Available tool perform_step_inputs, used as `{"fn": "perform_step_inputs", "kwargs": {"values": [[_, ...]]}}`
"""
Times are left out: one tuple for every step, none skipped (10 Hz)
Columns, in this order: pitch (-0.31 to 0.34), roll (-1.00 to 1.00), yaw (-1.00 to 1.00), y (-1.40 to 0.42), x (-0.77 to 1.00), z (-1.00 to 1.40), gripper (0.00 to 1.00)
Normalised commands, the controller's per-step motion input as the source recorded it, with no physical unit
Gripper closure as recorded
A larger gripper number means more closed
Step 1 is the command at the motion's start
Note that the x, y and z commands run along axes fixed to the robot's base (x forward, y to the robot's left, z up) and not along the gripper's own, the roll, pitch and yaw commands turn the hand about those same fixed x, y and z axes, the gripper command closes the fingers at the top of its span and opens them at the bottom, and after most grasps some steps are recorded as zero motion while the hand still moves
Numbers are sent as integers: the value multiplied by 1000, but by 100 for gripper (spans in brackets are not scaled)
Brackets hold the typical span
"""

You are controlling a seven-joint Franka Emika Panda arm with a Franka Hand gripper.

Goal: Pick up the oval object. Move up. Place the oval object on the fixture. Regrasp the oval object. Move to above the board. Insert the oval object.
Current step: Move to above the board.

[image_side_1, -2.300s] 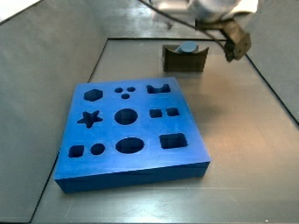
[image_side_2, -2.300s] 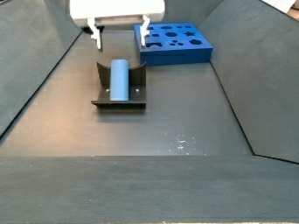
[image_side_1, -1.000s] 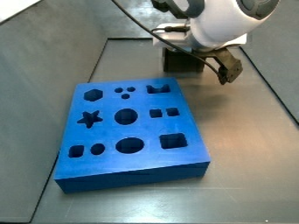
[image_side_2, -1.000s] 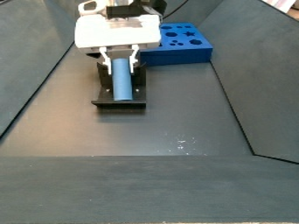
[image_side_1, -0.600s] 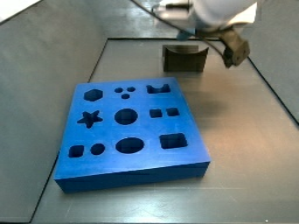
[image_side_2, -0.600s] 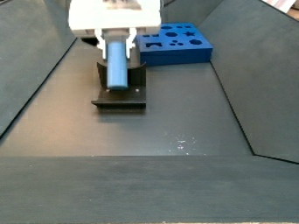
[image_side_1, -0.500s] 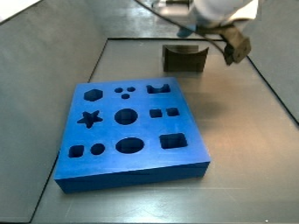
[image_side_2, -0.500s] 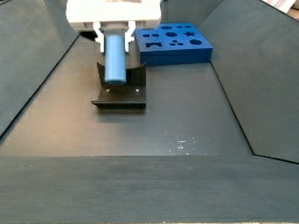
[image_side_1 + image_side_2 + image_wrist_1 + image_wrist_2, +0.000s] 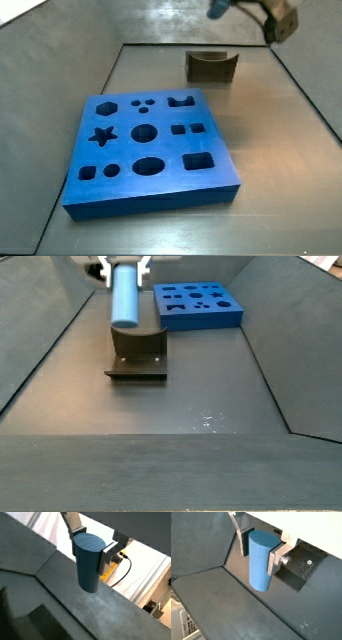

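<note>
Two silver fingers (image 9: 109, 553) of the gripper (image 9: 93, 543) are closed against the sides of the oval object (image 9: 87, 562), a smooth pale blue peg that hangs lengthwise from between them. In both wrist views the peg's flat oval end sits at the level of the fingers, and the rest of its length extends beyond them with nothing touching it. The other wrist view shows the same grasp: gripper (image 9: 256, 543), oval object (image 9: 261, 561), one finger (image 9: 277, 557) pressed to its flank.

In a side view the gripper (image 9: 123, 268) is at the upper edge of the picture, lifted clear above the fixture (image 9: 138, 362), with the oval object (image 9: 124, 296) held in the air over it. The peg does not touch the fixture, and the fixture's notch holds nothing. The fixture appears dark in that view.

In a side view from another angle, the fixture (image 9: 211, 66) is a small olive-brown block with a curved notch in its top, standing on the grey floor just beyond the far edge of the board (image 9: 152, 149). The board is a thick bright-blue slab with star, round, square and oval holes, and lies flat, apart from the fixture. Only part of the gripper (image 9: 278, 18) shows at the top corner of that view, above and to one side of the fixture, with a small bit of the blue peg (image 9: 218, 8) beside it.
</note>
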Motion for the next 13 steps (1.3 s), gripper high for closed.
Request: {"fn": "perform_step_inputs", "kwargs": {"values": [[137, -58, 47, 54, -29, 1000, 100], [127, -50, 69, 48, -31, 1000, 100], [106, -46, 94, 42, -28, 1000, 100], [92, -48, 104, 36, -25, 1000, 100], [78, -44, 108, 29, -21, 1000, 100], [70, -42, 106, 24, -16, 1000, 100], [64, -42, 103, 16, -11, 1000, 100], [58, -45, 97, 9, -5, 980, 100], [57, -44, 87, -2, -1, 760, 100], [57, -39, 81, -8, 3, 596, 100], [59, -42, 76, -11, 4, 487, 100], [65, -51, 72, -12, 10, 267, 100], [6, -1000, -10, -1000, -520, 31, 100]]}}
